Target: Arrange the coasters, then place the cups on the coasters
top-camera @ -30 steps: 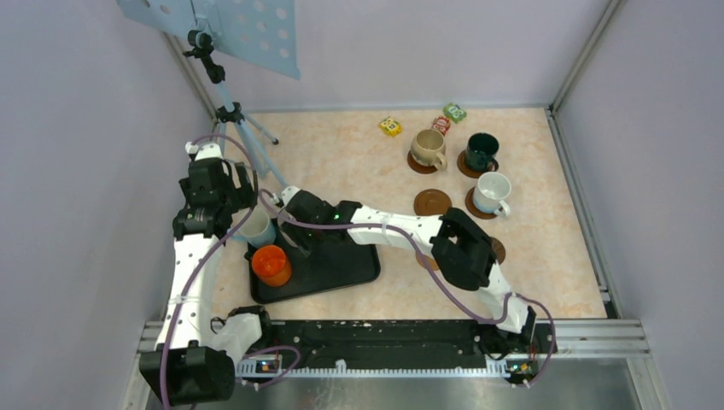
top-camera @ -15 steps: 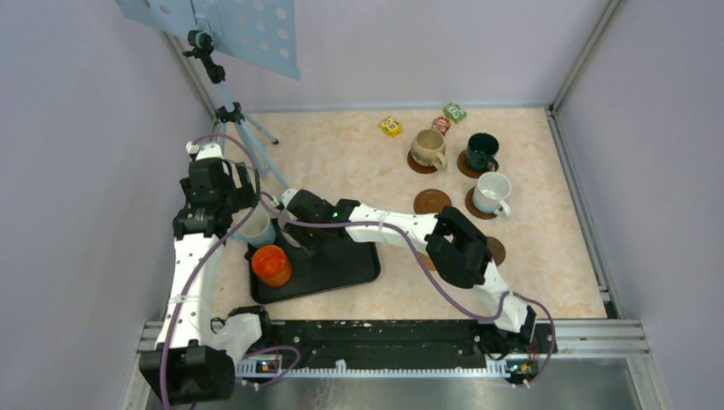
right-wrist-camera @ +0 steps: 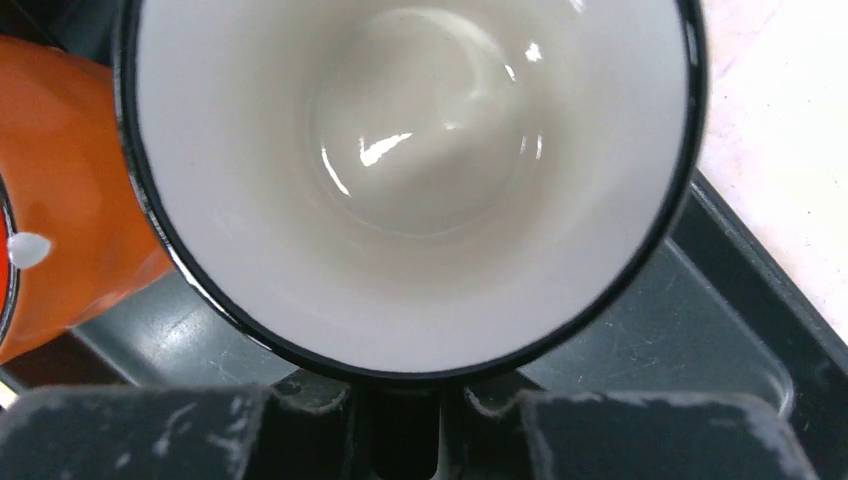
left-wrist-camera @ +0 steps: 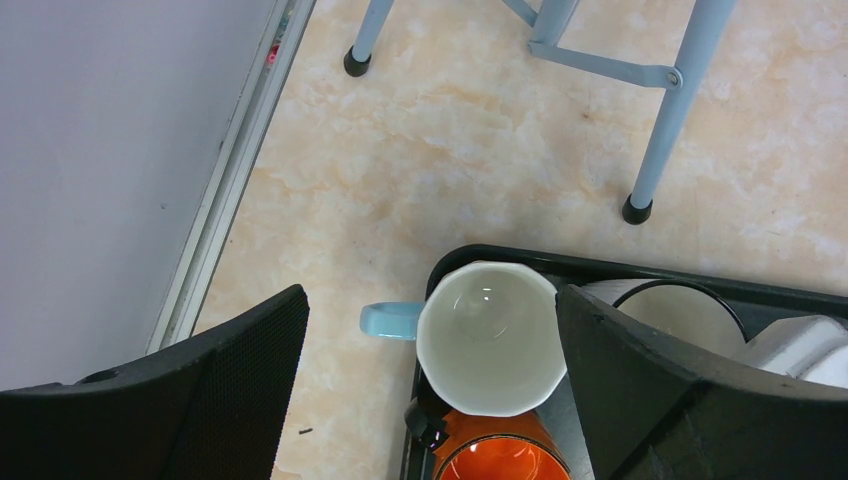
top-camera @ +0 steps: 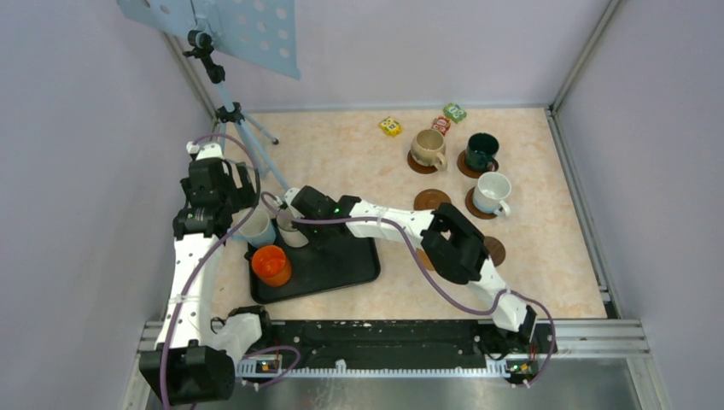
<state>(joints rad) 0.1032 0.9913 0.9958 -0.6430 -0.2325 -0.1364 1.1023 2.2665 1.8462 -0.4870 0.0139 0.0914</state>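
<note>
**Top view.** Near left, tray carrying orange mug, blue-handle mug and dark-rim mug. Far right, beige mug, green mug and white mug, each seated on a coaster. One bare coaster between beige mug and white mug; another partly hidden behind right arm. Far edge: blocks. Far left: tripod. At dark-rim mug, right gripper, reaching across tray. Above blue-handle mug, left gripper.

**Left wrist view.** Fingers spread fully wide, holding nothing, straddling blue-handle mug from above, no contact seen. Mug upright in tray corner, handle poking out past tray rim, orange mug close alongside.

**Right wrist view.** Straight down into dark-rim mug: upright, on tray, orange mug just beside. Jaws drawn in narrow, fingers hard up on either side of handle, apparently pinching it.

**Handling, as judged.** Glazed ceramic: rigid, fairly heavy for its size, slick, liable to chip on a knock. Handle the practical hold, since body looks too wide for these jaws. Likely to swing or tilt under a handle pinch, so firm squeeze and slow vertical lift clear of orange mug. Probable destination: bare coaster.
</note>
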